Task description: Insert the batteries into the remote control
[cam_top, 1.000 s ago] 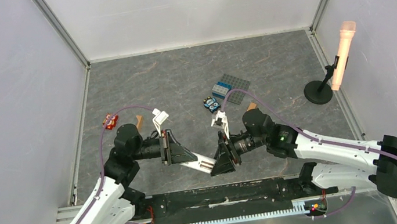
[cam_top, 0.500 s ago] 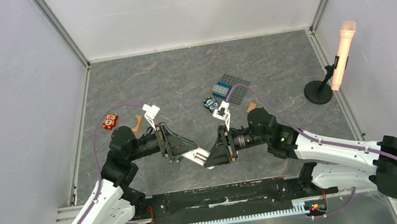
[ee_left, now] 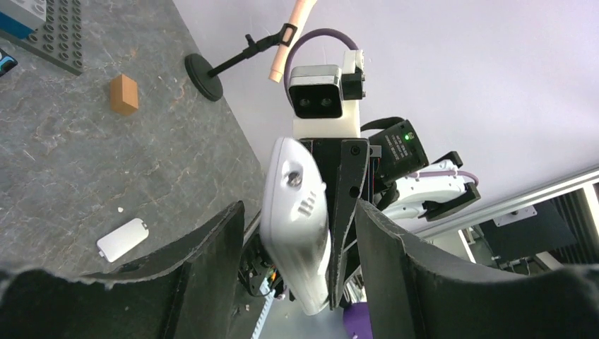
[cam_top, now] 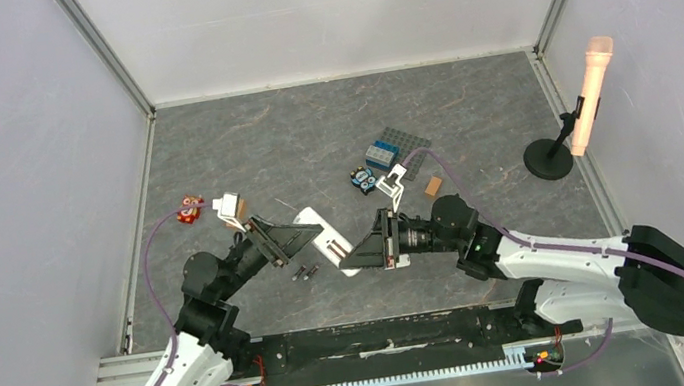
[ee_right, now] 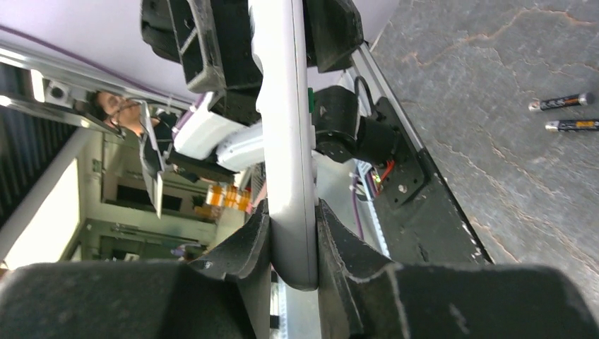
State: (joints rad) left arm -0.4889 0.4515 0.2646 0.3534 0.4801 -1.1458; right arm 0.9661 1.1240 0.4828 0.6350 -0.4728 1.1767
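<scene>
1. Two batteries [ee_right: 561, 102] lie side by side on the table [cam_top: 310, 137], just beside the raised remote control [cam_top: 324, 240].
2. Right gripper [ee_right: 293, 212] clamps one end of it; left gripper [ee_left: 297, 212] stands open around the other.
3. Likely step: positioning the remote. Next, the left gripper must close on the remote and the right one let go.

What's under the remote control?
The right gripper holds the remote control clear of the table; both batteries lie on it beside the remote. The patch straight below is covered from above.
</scene>
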